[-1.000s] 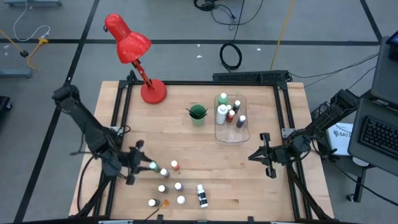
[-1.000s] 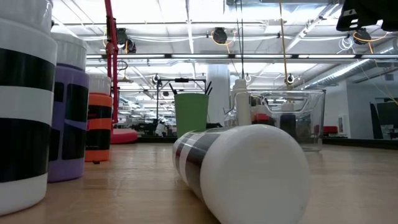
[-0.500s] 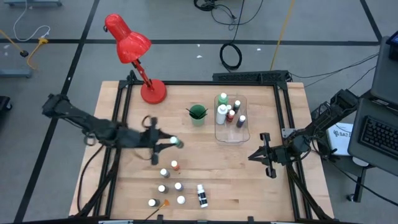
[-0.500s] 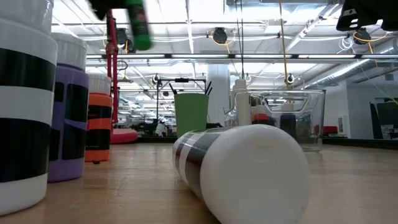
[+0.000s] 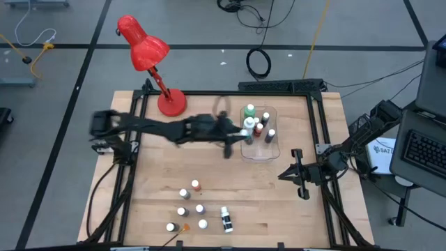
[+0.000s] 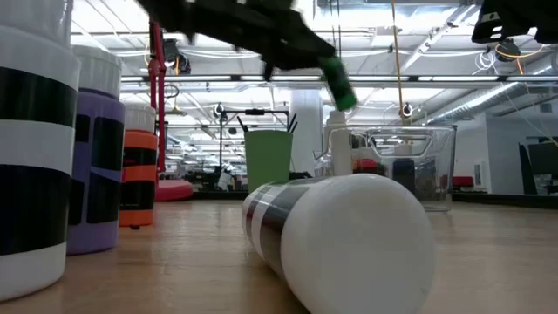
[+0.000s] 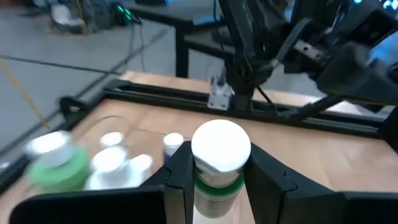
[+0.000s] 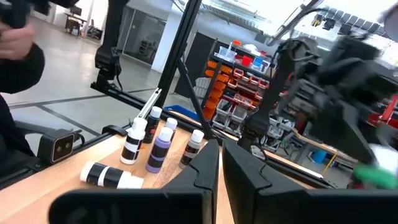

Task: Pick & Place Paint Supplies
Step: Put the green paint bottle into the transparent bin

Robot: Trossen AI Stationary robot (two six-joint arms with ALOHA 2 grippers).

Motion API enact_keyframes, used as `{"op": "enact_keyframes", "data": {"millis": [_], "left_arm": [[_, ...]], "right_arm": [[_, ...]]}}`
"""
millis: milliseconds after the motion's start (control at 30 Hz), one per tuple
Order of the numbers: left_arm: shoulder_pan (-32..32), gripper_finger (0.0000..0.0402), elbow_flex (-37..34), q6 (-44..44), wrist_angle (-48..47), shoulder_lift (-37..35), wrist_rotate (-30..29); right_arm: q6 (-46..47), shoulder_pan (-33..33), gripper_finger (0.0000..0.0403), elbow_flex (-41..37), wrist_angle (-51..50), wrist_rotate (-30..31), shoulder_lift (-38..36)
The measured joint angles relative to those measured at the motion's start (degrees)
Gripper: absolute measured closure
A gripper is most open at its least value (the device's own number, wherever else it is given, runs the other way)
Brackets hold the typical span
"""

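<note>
The left arm is smeared by motion in the high view, so its gripper cannot be made out against the clear bin. In the low view the arm is a dark streak at 12 o'clock, cut by the top edge. The green-banded bottle runs off the left wrist picture's lower edge. The bottles in the bin at 9 o'clock there are blurred. The labels on the small bottles at 6 o'clock on the tabletop are too small to read.

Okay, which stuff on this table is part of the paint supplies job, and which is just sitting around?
Part of the job:
- green-banded bottle held in the left end effector
- small paint bottles on the table
- bottles in the clear bin

Just sitting around:
- red lamp
- green cup
- right end effector, waiting
</note>
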Motion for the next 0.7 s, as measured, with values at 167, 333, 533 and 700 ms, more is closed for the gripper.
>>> {"op": "enact_keyframes", "data": {"millis": [167,333,533,700], "left_arm": [[0.29,0.0308,13.92,2.34,-7.88,11.79,1.10],[0.58,0.0308,22.88,2.16,-10.87,20.26,-1.59],[1.91,0.0308,25.39,1.71,-11.71,25.81,-3.43],[3.17,0.0308,25.56,2.70,-11.23,27.51,-5.74]], "right_arm": [[-0.02,0.00,0.0387,-0.01,-0.53,0.00,0.02],[-0.02,-0.02,0.0387,-0.02,-0.95,0.00,0.02],[-0.02,0.01,0.0387,-0.02,-1.36,0.00,0.02],[-0.49,-0.01,0.0387,-0.02,-1.33,0.03,0.02]]}}
